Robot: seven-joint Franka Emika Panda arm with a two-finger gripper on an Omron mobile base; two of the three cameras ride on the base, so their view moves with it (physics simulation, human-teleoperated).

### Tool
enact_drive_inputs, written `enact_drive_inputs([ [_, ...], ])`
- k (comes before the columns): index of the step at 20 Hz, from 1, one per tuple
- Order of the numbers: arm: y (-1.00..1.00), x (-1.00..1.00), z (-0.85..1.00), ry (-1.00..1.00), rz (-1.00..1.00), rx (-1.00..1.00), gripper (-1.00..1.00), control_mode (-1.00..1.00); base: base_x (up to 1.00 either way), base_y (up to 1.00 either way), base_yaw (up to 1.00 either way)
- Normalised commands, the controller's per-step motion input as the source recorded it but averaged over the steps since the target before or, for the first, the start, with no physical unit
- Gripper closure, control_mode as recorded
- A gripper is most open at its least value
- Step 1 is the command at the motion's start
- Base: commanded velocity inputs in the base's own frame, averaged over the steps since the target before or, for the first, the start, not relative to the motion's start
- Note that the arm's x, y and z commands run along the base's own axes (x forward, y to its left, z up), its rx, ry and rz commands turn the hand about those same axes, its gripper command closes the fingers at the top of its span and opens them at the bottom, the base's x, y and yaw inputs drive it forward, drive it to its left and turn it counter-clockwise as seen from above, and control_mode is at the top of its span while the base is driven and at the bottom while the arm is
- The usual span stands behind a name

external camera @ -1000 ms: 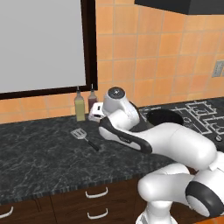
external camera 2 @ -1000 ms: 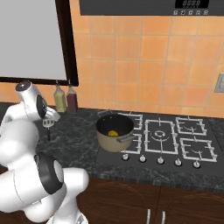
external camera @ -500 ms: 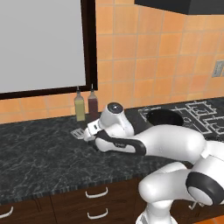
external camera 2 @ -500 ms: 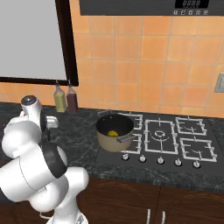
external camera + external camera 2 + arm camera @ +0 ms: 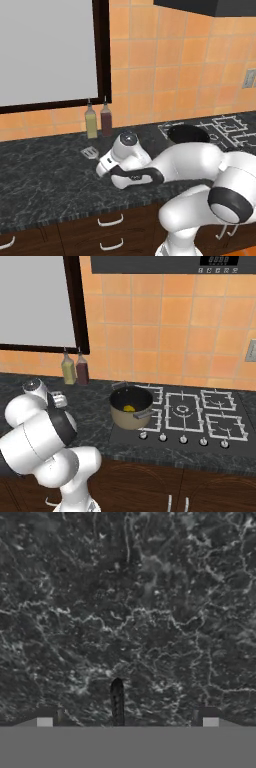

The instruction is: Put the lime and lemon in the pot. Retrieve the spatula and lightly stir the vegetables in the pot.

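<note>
two finger tips of my gripper (image 5: 127, 722) stand far apart at the bottom of the hand view, spread about as wide as they go, and there is nothing clamped between them. between the tips the thin black handle of the spatula (image 5: 117, 704) runs up from the lower edge and ends in a rounded tip on the dark marbled counter (image 5: 150, 612); whether either pad touches it i cannot tell. in the left base view my hand is down low over the counter (image 5: 40, 185), and the pale slotted head of the spatula (image 5: 90, 152) lies flat on the stone just beside it, on the side toward the wall. two bottles stand upright against the orange tiled wall (image 5: 165, 65) behind that head, the olive bottle (image 5: 90, 122) and the dark red bottle (image 5: 106, 120), touching or nearly so. in the right base view the pot (image 5: 131, 407) sits on the near left burner of the stove (image 5: 200, 416), with a small yellow fruit (image 5: 129, 408) lying on its black bottom; i cannot tell from here whether that is the lime or the lemon. the pot (image 5: 187, 136) is well apart from the spatula, off toward the stove side, with my arm lying between them. the same two bottles, olive (image 5: 68, 370) and dark red (image 5: 82, 369), stand beneath the dark window frame (image 5: 75, 306).
</note>
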Motion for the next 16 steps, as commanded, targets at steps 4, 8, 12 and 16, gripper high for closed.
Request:
enact_drive_inputs([
  [4, 0.05, 0.17, -0.24, -0.01, 0.15, -0.01, -1.0, -1.0, 0.0, 0.0, 0.0],
  [8, 0.06, 0.28, -0.19, 0.0, 0.04, 0.0, -1.0, -1.0, 0.0, 0.0, 0.0],
  [12, 0.06, 0.33, -0.21, 0.0, 0.0, 0.0, -1.0, -1.0, 0.0, 0.0, 0.0],
  [16, 0.14, 0.25, -0.27, 0.0, 0.0, 0.0, -1.0, -1.0, 0.0, 0.0, 0.0],
])
